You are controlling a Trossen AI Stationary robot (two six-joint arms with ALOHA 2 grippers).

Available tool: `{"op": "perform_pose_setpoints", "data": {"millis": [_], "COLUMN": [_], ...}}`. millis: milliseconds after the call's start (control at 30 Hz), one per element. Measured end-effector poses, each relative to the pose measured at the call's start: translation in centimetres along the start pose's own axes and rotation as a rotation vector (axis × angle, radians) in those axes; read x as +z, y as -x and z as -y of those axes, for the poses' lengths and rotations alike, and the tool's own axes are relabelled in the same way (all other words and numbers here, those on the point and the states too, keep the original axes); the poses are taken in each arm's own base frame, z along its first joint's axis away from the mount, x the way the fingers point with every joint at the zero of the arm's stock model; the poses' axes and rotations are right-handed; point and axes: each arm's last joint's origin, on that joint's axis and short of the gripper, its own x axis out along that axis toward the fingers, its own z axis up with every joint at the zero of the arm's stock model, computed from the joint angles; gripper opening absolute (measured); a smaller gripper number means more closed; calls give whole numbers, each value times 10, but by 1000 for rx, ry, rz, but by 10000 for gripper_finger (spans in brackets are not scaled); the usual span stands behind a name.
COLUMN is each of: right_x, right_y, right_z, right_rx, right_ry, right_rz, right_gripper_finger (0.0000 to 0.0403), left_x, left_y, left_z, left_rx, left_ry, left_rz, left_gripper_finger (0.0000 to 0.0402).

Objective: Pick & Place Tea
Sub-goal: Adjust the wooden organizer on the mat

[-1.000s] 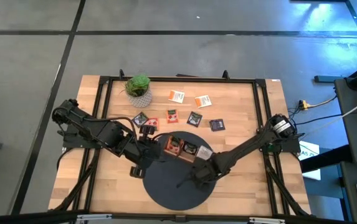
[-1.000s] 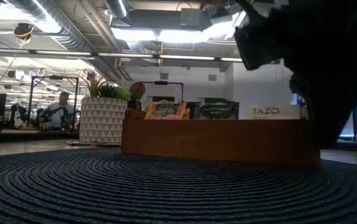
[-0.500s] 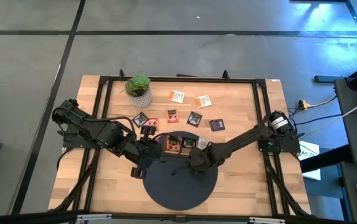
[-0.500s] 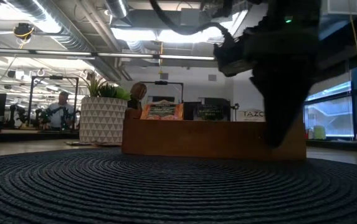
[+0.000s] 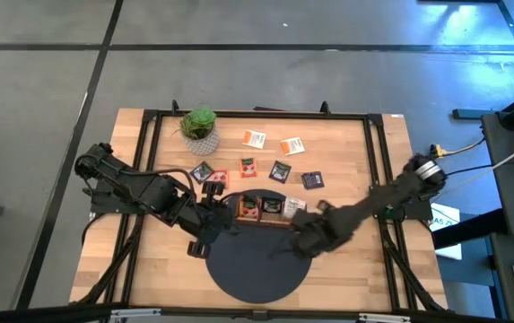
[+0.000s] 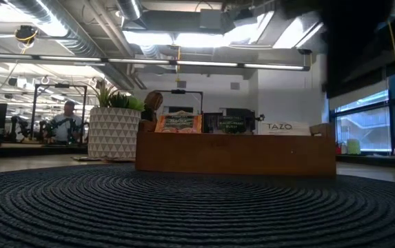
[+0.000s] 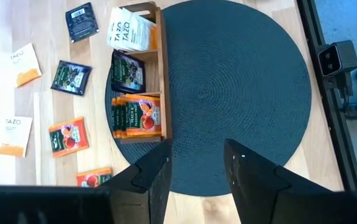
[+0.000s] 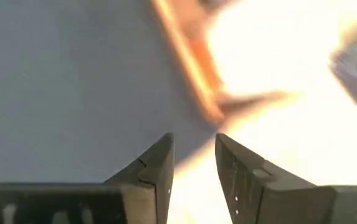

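The wooden tray (image 5: 265, 213) is sitting at the far edge of the round dark mat (image 5: 258, 260), holding orange, dark and white tea packets (image 7: 130, 116) in its 3 compartments, while more packets (image 5: 280, 170) are lying loose on the surface (image 5: 346, 152) beyond it. The right gripper (image 5: 303, 240) is hovering over the mat beside the tray's right end, fingers (image 8: 156, 168) slightly apart and holding nothing. The left gripper (image 5: 204, 238) is waiting at the mat's left edge, fingers (image 7: 150, 177) apart and empty.

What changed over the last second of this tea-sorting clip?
The right gripper swung from the mat's near side up to the wooden tray, rising beside its right end, empty, fingers apart. White packets still stand in the tray's right-hand compartment. The left gripper stayed open above the mat; the loose packets on the table kept their places.
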Motion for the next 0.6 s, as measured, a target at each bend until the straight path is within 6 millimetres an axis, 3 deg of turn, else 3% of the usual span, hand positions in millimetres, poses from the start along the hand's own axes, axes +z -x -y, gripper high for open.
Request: {"op": "perform_pose_setpoints", "data": {"millis": [100,167,433,600], "right_x": [-20,-24,-15,0], "right_y": [7,1,-46,-54], "right_z": [16,23,46,49], "right_rx": [-146,-210,-220,-165], "right_ry": [5,1,-108,-158], "right_rz": [-66,-95,-99,-64], "right_gripper_finger": [120,120,120,120], "left_x": [0,0,0,0], "left_y": [0,0,0,0], "left_z": [0,0,0,0], "left_rx": [2,5,7,7], "left_ry": [-22,-25,-33,-34], "left_rz": [1,1,2,2], "left_gripper_finger": [141,141,141,141]}}
